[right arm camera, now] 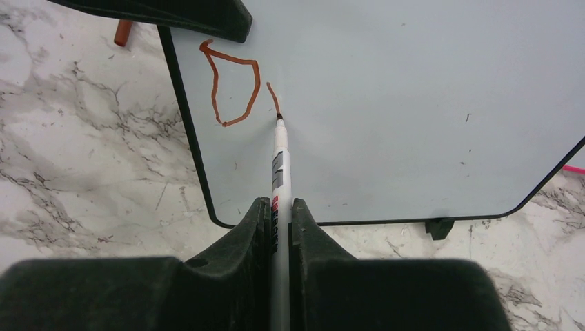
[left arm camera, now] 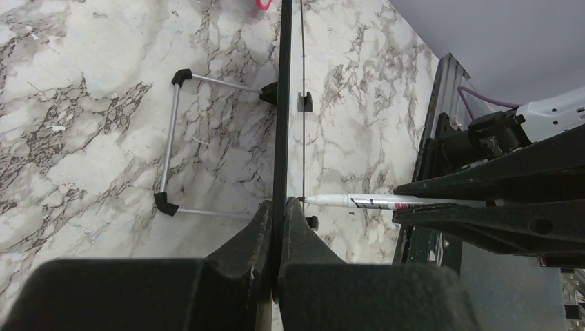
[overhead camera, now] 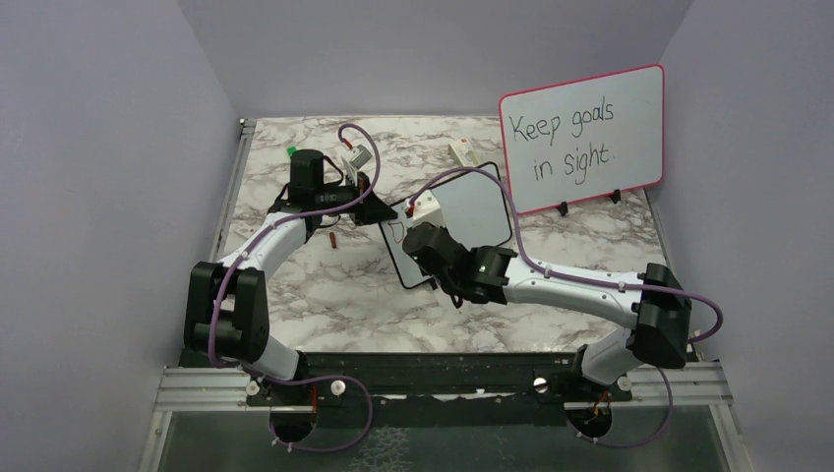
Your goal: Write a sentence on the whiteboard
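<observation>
The small black-framed whiteboard (overhead camera: 477, 202) stands near the table's middle, and the left wrist view shows it edge-on (left arm camera: 281, 103). My left gripper (overhead camera: 382, 211) (left arm camera: 281, 210) is shut on its left edge. My right gripper (overhead camera: 425, 244) (right arm camera: 279, 210) is shut on a white marker (right arm camera: 279, 158) (left arm camera: 372, 202). The marker's tip touches the board's face. Of the sentence, only a red "D" (right arm camera: 231, 83) and a short red stroke (right arm camera: 273, 96) at the tip show, near the board's upper left corner.
A larger pink-framed board (overhead camera: 582, 133) with black writing leans at the back right. A red cap (overhead camera: 334, 240) (right arm camera: 123, 32) lies left of the small board. The board's wire stand (left arm camera: 172, 138) sits behind it. Small items (overhead camera: 462, 152) lie at the back.
</observation>
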